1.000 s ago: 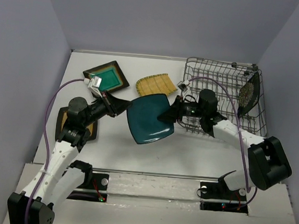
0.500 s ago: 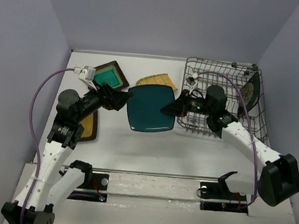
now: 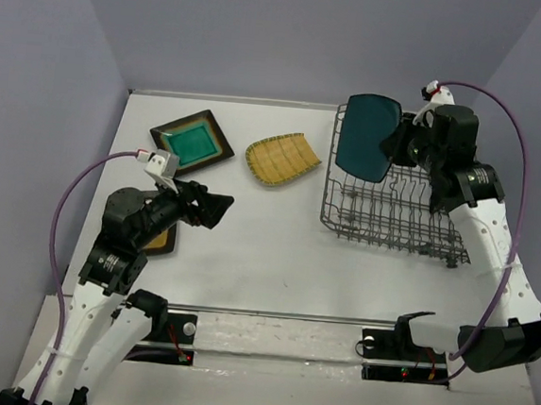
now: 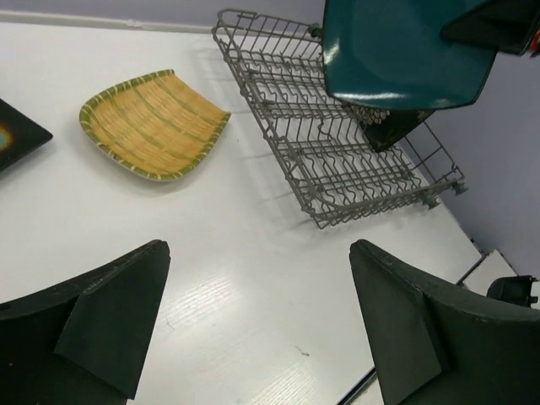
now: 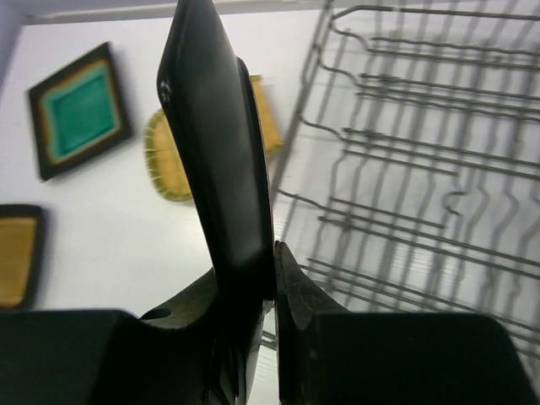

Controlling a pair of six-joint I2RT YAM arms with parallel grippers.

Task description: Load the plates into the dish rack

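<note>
My right gripper (image 3: 396,142) is shut on the rim of the plain teal plate (image 3: 366,135), which stands on edge above the dish rack's (image 3: 393,213) back left corner. In the right wrist view the plate (image 5: 219,152) runs edge-on between the jaws (image 5: 272,253), with the rack (image 5: 405,169) to the right. My left gripper (image 3: 215,207) is open and holds nothing, high over the table (image 4: 257,253). The yellow ribbed plate (image 3: 282,156) and the dark-rimmed teal-centre plate (image 3: 191,141) lie flat at the back. The mustard-centre plate (image 3: 161,240) is mostly hidden under my left arm. A floral plate (image 4: 380,126) stands in the rack.
The rack (image 4: 337,152) fills the right side of the table, close to the right wall. Purple cables loop off both wrists. Bare white tabletop (image 3: 267,240) lies between my left gripper and the rack.
My left gripper let go of the teal plate and drew back to the left. My right arm carried the plate from the table's middle up over the rack.
</note>
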